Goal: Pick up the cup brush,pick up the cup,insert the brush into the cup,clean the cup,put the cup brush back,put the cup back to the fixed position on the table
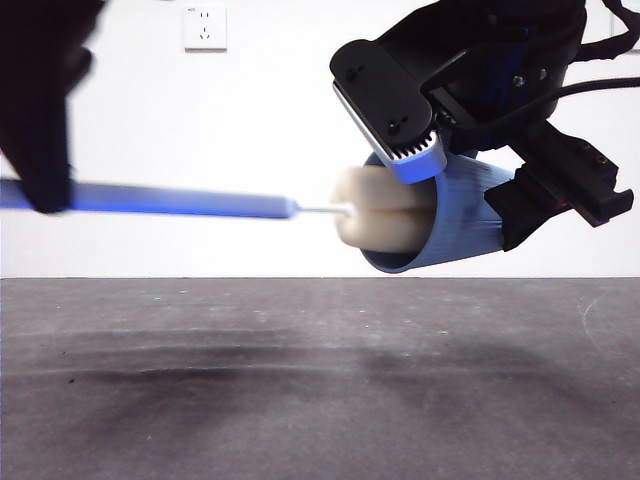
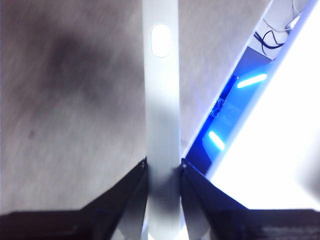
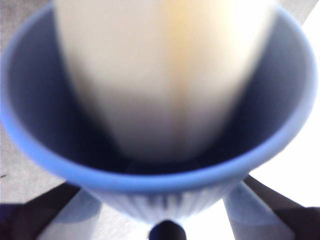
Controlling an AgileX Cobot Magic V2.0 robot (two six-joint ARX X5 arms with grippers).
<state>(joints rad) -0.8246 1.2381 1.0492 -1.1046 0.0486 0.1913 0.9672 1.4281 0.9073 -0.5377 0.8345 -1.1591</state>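
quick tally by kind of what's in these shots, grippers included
cup brush: 1, sponge head partly inside the cup
blue cup: 1, held on its side above the table
grippers: 2, left gripper and right gripper
wall socket: 1
total: 5

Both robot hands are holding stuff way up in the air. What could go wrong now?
1. The cup lies tipped sideways above the table, held only by the right gripper. A hard push from the cup brush might knock it loose.
2. The left gripper pinches the brush by its slim handle, far from the sponge, so the sponge end might wobble or twist while scrubbing.
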